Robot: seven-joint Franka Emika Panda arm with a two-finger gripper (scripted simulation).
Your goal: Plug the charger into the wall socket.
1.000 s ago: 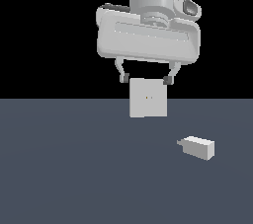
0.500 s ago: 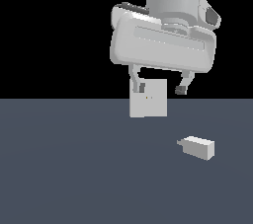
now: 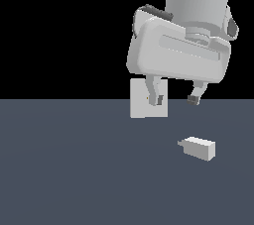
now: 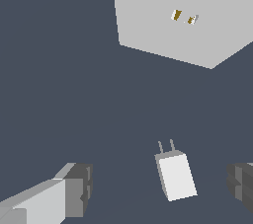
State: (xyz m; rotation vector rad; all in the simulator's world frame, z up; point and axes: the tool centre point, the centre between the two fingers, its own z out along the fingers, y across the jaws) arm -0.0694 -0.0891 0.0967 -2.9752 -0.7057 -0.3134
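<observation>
The charger (image 3: pixel 199 148) is a small white block lying on the dark floor, toward the exterior view's right, its narrower nub end pointing to that view's left. In the wrist view the charger (image 4: pixel 175 175) shows two thin prongs pointing toward the socket. The wall socket (image 3: pixel 139 98) is a flat upright white plate behind it, with two small yellowish holes (image 4: pixel 183 17). My gripper (image 3: pixel 175 99) hangs open and empty above the floor, higher than the charger, one finger in front of the socket plate. In the wrist view the charger lies between the two fingertips (image 4: pixel 79 188).
The dark grey floor (image 3: pixel 74 169) spreads across the lower half of the exterior view, under a black background. Nothing else stands on it.
My gripper has moved toward the exterior view's right and nearer the camera, from in front of the socket toward the charger. It has stayed open. Charger and socket have not moved.
</observation>
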